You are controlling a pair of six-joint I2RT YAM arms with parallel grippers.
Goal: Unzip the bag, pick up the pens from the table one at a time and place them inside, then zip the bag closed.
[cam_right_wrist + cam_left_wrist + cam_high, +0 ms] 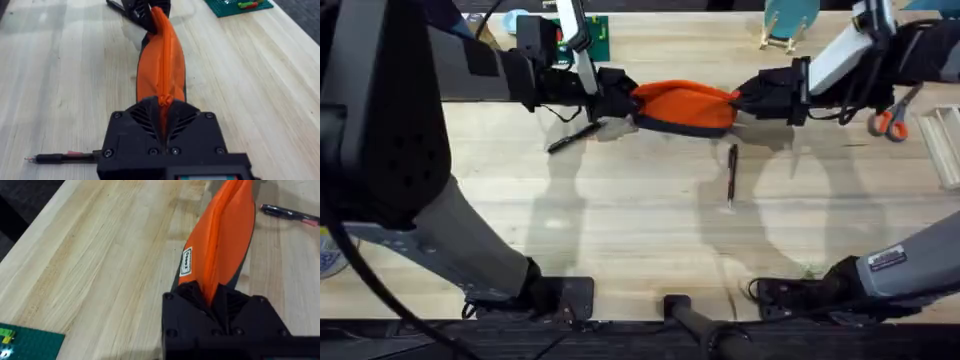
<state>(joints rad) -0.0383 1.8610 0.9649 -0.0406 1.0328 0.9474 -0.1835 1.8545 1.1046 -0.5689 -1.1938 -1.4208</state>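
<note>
Bag (685, 106) is held off the table (620, 230) at the far middle, stretched between both arms: left gripper (617, 103) is clamped on its left end, right gripper (748, 100) on its right end. In the left wrist view the fingers (200, 297) are closed on the fabric corner beside the small white label (186, 262). In the right wrist view the right gripper (164, 116) is closed on the opposite end, right where the zipper line runs in; whether the pull tab itself or just fabric is pinched can't be told. Zipper appears shut along the whole visible length, so the step in hand is judged to be the unzip, barely begun. Both pens are on the table: one (573, 137) lies diagonally just below the left end of the bag, the other (731, 173) lies nearly straight toward the camera below the right end. To do the unzip well: the left end should be kept anchored and the fabric kept taut so the slider runs instead of bunching the bag. The pull should be directed along the zipper line, not upward, otherwise the bag is just dragged or twisted. If only fabric is held, a regrip on the tab is needed first. The bag should be lowered with the opening facing up and kept clear of both pens, so they aren't knocked or covered. Risk: slip at the left corner, since little fabric is held there.
</note>
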